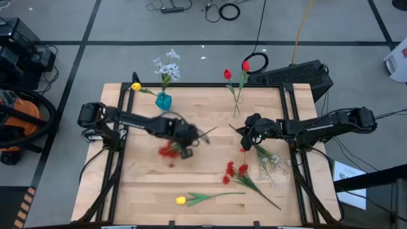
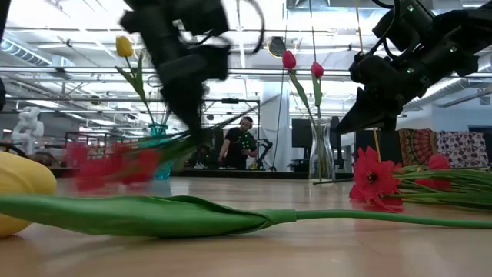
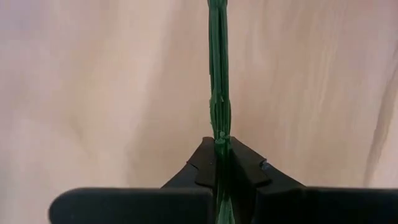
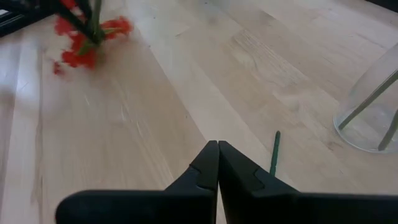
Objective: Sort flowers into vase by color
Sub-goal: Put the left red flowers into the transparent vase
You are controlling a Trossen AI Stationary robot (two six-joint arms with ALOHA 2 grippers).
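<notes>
Pale wood fills the scene from above: the counter (image 1: 140,184) carries a teal vase (image 1: 163,100) at about eleven o'clock, holding white-blue blossoms (image 1: 167,63) and one yellow flower (image 1: 135,86), and a clear vase (image 1: 236,102) near one o'clock with two red flowers (image 1: 236,70). The left gripper (image 1: 186,141) hangs over the middle, a blurred red flower (image 1: 168,151) dangling from it. The right gripper (image 1: 250,130) sits at three o'clock beside loose stems. More red flowers (image 1: 233,172) lie towards five o'clock, and a yellow tulip (image 1: 182,200) at six.

From counter height, the left gripper's red bloom (image 2: 108,165) smears across the nine o'clock side, lifted clear of the wood, while the yellow tulip's stem (image 2: 231,215) stretches along the foreground. A person (image 2: 243,146) stands far behind.

At the left wrist, the fingers (image 3: 239,168) are pinched onto a green stem (image 3: 217,74) running straight ahead.

At the right wrist, the fingers (image 4: 205,168) are pressed together on nothing, with the clear vase's wall (image 4: 373,112) off at three o'clock.

I judge the step in hand is carrying this red flower. Next it needs laying down on the wood near the middle of the counter.
</notes>
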